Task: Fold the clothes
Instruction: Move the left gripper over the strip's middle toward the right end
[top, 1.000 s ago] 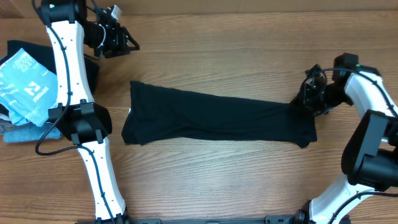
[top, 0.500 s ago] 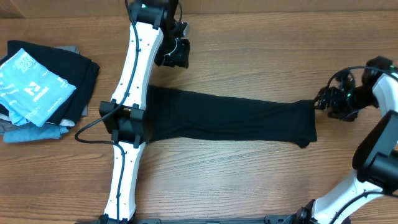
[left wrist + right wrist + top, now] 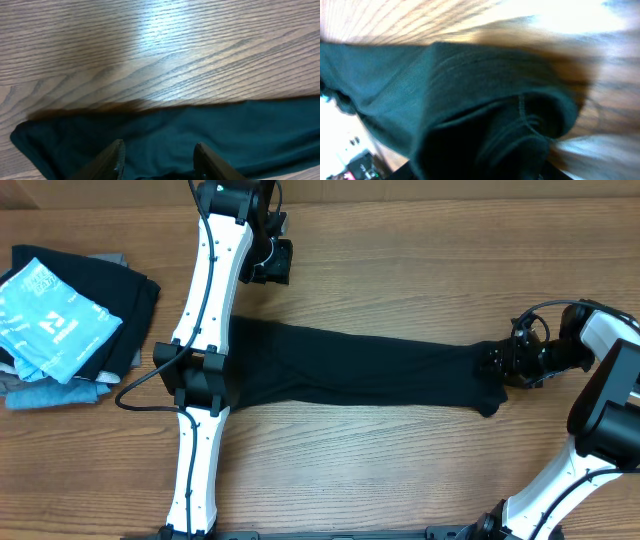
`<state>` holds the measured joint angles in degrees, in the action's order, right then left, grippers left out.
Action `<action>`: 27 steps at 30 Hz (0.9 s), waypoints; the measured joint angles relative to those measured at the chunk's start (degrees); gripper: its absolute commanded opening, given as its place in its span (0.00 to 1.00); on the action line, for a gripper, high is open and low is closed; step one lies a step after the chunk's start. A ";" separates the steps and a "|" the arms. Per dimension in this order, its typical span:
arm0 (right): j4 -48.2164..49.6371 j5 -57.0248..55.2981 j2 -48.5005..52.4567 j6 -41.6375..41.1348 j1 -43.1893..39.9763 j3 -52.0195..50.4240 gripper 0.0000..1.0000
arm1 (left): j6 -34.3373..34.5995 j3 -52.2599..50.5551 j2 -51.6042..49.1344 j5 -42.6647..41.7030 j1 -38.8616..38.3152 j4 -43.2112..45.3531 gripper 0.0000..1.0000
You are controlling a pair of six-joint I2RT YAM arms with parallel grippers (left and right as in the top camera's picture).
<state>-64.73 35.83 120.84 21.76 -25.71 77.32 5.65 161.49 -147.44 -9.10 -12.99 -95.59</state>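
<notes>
Here is the black garment (image 3: 370, 370), stretched out long and flat across the middle of the wooden table (image 3: 400, 260), its wide end to the left and its narrow end to the right. Far off at the table's left edge sits a stack of folded clothes (image 3: 60, 320), a black piece with a light blue piece on top and grey and blue pieces poking out underneath, well apart from the garment.

Up top, the left gripper (image 3: 272, 270) hangs over bare wood just beyond the garment's far edge, near its left end. From the left wrist camera its two fingers (image 3: 111, 160) are spread wide with nothing between them. Dark cloth fills the lower half of that view, with wood grain and a bright glare beyond it.

Over on the right, the right gripper (image 3: 497, 363) is right at the garment's narrow end, touching the cloth where it bunches a little at the corner. The right wrist view is blurred and filled with rumpled dark fabric and a stitched edge. I cannot tell whether those jaws are clamped on the cloth or loose.
</notes>
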 measured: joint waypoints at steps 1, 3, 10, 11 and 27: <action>0.61 1.36 0.26 0.90 0.00 -0.11 0.37 | 0.00 0.00 0.00 0.00 0.02 0.02 0.48; 1.77 3.41 0.92 2.64 0.11 -0.15 0.21 | 0.00 0.00 0.00 0.04 0.00 0.02 0.48; 11.50 5.11 1.92 3.39 -0.22 0.02 0.04 | -0.02 0.00 0.00 0.22 0.02 0.24 0.47; 12.55 5.11 1.92 3.17 -0.44 0.02 0.04 | -0.02 0.00 0.00 0.20 0.02 0.26 0.45; 17.66 -3.17 1.92 -0.17 -6.08 5.84 0.04 | -6.99 -3.54 0.00 -24.37 -4.09 4.57 0.07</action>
<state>-47.07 32.67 122.76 21.58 -31.79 83.15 -1.34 157.95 -147.44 -33.47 -17.08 -91.02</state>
